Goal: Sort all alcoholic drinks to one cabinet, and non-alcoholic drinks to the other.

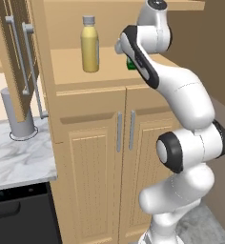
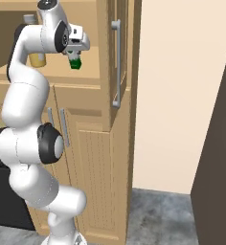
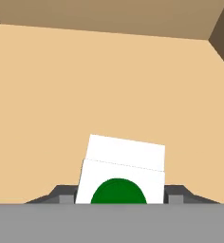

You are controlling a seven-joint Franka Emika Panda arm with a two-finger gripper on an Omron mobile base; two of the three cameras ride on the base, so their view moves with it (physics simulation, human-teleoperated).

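My gripper (image 2: 75, 56) is shut on the small green-and-white carton (image 2: 75, 62), holding it from the front inside the open upper bay of the tall pantry unit (image 1: 66, 69). In the hand view the carton (image 3: 123, 168) sits between my dark fingers (image 3: 176, 195) in front of the light-wood back wall. I cannot tell whether it touches the shelf. In the left base view a green corner of the carton (image 1: 129, 64) shows behind my arm. The tall yellow bottle (image 1: 89, 45) stands upright on the same shelf, to the carton's left, and in the right base view the bottle (image 2: 37, 58) is partly hidden by my arm.
The pantry's upper doors stand open at the left (image 1: 14, 52) and at the right (image 2: 116, 62), with bar handles. Its lower double doors (image 1: 93, 157) are closed. A grey cylinder (image 1: 16, 116) stands on the marble counter (image 1: 19, 162), with a dark appliance (image 1: 19, 214) below.
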